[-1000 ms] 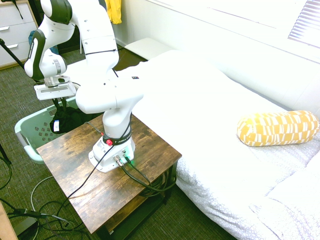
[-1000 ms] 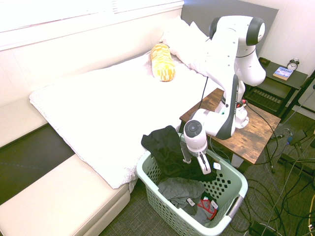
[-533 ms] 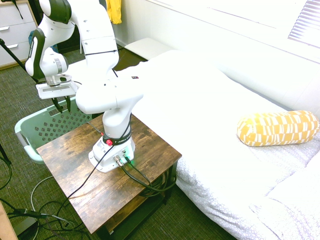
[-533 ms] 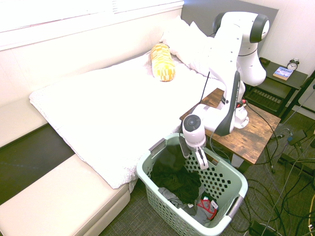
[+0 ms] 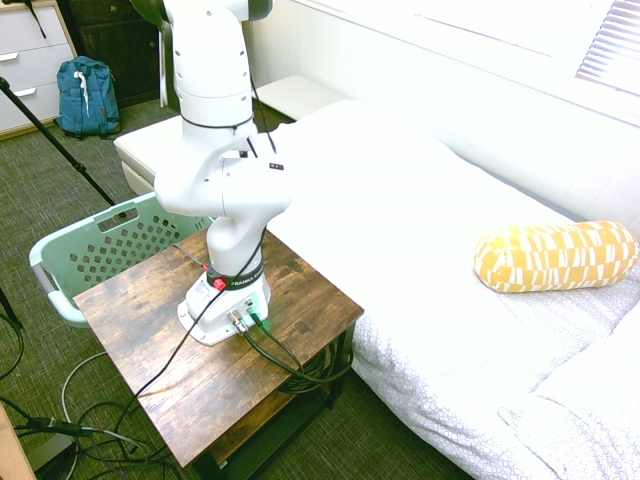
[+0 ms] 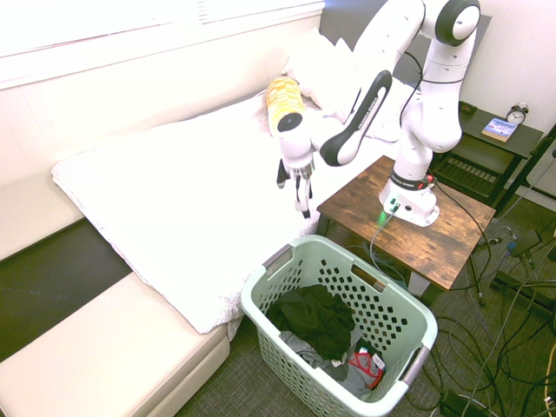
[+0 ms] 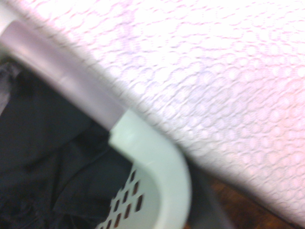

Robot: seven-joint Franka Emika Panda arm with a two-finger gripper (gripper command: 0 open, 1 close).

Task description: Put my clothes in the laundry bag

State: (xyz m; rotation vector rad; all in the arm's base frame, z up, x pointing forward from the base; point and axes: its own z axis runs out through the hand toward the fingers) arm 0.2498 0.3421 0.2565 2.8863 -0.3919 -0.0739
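Second ext. view shows the claw (image 6: 302, 210) above the bed (image 6: 187, 204), near the bed edge and well apart from the black garment (image 6: 313, 317). The claw's two fingers stand apart, seen almost edge-on, w/ nothing clamped btw them. The black garment lies crumpled inside the laundry basket (image 6: 395, 314), toward the end by the bed, on and beside a grey cloth (image 6: 300, 347); a red-trimmed piece (image 6: 367, 369) is also in there, near the other end.

The relation that matters: garment is lower than the claw and on the basket side of it, w/ the basket rim (image 7: 171, 167) btw them in the wrist view. So I judge that any return to the cloth must go back over this rim and then down. If the arm only leaves, it should keep its height & move away from the basket, b/c a low path could catch the handle (image 7: 62, 74) and pull the basket. The garment is a loose heap, so I see no clear long axis to align with. Only one arm is here, so no choice of nearer hand.

The robot base (image 6: 410, 201) stands on the small wooden table (image 6: 365, 204), just beside the basket. For me the job is prob. done for this garment: it is inside, nothing black hangs over the rim. Remaining step is prob. just retreat.
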